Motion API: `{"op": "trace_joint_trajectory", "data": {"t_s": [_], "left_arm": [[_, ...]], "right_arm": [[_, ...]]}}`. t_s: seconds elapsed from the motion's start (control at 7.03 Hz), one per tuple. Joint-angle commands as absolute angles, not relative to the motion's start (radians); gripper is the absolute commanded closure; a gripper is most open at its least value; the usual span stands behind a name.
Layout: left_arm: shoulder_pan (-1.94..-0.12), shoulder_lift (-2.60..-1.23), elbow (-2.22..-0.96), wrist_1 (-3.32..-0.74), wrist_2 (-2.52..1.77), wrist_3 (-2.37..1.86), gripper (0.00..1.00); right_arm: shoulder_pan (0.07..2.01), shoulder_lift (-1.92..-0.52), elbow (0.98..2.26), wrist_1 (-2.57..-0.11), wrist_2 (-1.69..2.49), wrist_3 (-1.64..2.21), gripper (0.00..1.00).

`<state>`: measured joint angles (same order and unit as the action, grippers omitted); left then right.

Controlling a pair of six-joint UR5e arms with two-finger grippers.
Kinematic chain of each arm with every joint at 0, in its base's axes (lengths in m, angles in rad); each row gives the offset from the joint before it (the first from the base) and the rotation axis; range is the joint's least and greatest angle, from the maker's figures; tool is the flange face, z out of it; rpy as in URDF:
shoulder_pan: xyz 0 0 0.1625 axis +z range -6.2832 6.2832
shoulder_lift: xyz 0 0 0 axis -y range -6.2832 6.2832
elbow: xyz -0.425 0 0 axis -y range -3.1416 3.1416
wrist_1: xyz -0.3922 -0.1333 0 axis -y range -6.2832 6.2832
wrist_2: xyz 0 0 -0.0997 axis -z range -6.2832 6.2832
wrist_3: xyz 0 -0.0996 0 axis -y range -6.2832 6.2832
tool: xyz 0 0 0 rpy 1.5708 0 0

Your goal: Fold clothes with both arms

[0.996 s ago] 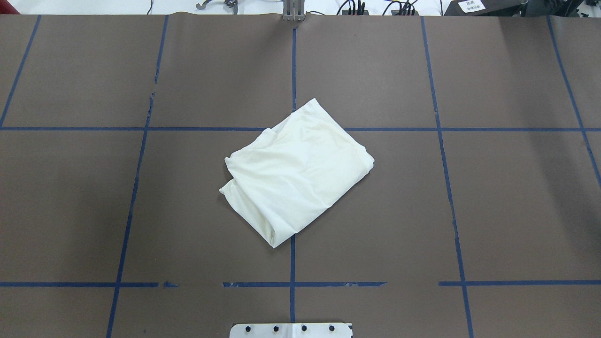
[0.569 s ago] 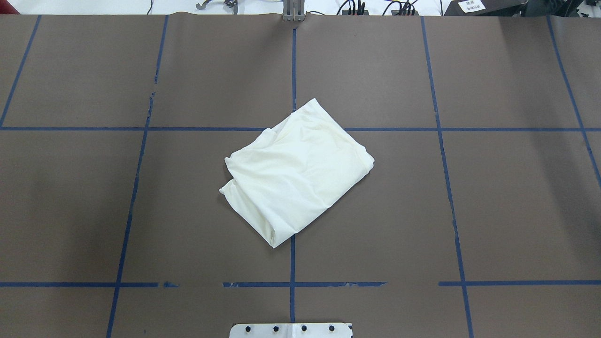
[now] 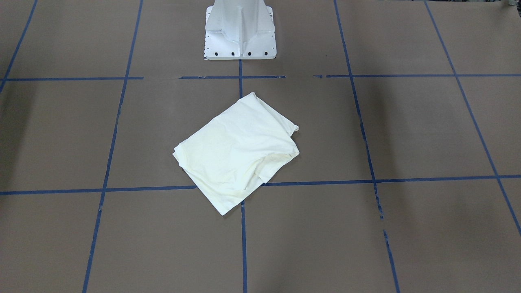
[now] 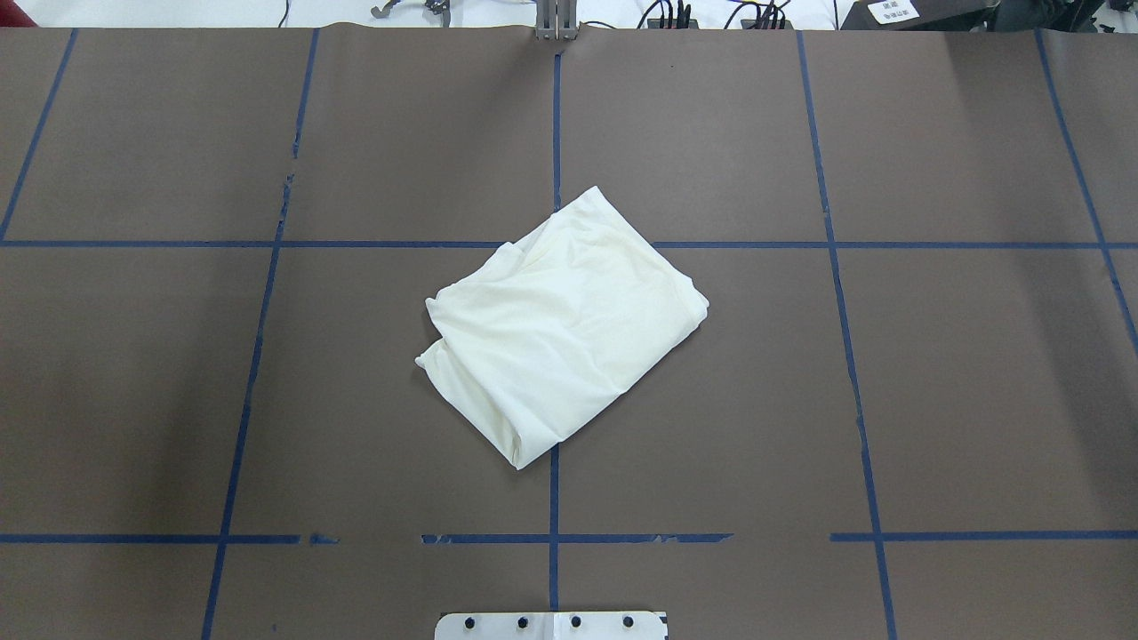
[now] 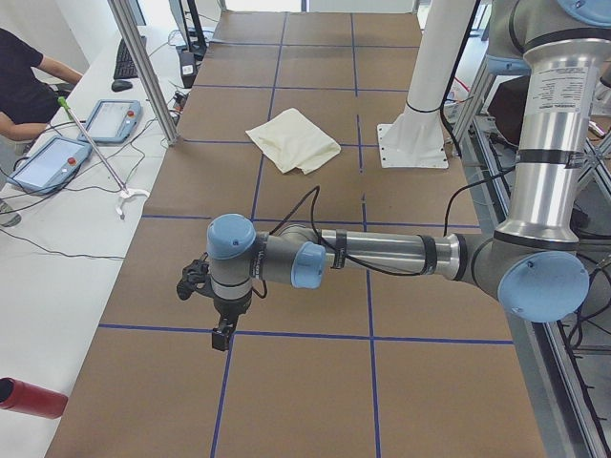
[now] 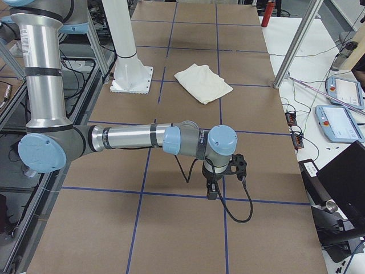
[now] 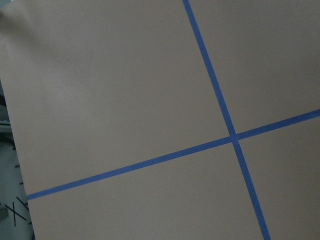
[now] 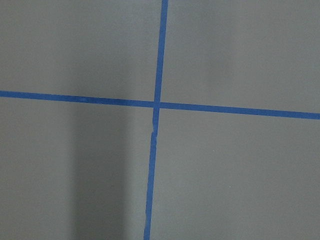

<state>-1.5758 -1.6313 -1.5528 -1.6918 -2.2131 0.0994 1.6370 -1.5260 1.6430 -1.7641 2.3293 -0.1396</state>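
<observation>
Only my grippers have moved this past second: the folded T-shirt [image 4: 564, 324] lies mid-way along the table [image 4: 960, 400] (plain side up), well apart from my left gripper [image 5: 221, 336] and right gripper [image 6: 211, 191]; from these side views I cannot tell how their jaws stand.

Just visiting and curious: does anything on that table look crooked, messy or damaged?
Yes. The folded shirt lies diagonal to the blue tape grid, with a loose layer bulging at one edge. The tape has gaps in places.

Brown table [image 4: 978, 400] with blue tape grid [image 4: 553, 133]; beside it, grey pendants [image 6: 336, 123], red cylinder [image 5: 29, 398].
</observation>
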Motion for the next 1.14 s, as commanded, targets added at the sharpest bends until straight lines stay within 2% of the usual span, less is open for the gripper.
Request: {"op": "trace_joint_trajectory", "data": {"t_s": [0.0, 1.0], "left_arm": [[-1.525, -1.625, -1.571, -1.692, -2.281, 0.017, 0.00], [-1.523, -1.588, -1.608, -1.695, -2.279, 0.018, 0.00]], "right_arm": [[1.637, -1.528, 1.640, -1.764, 2.330, -0.065, 0.00], [1.635, -1.549, 1.602, -1.705, 2.329, -0.066, 0.00]]}}
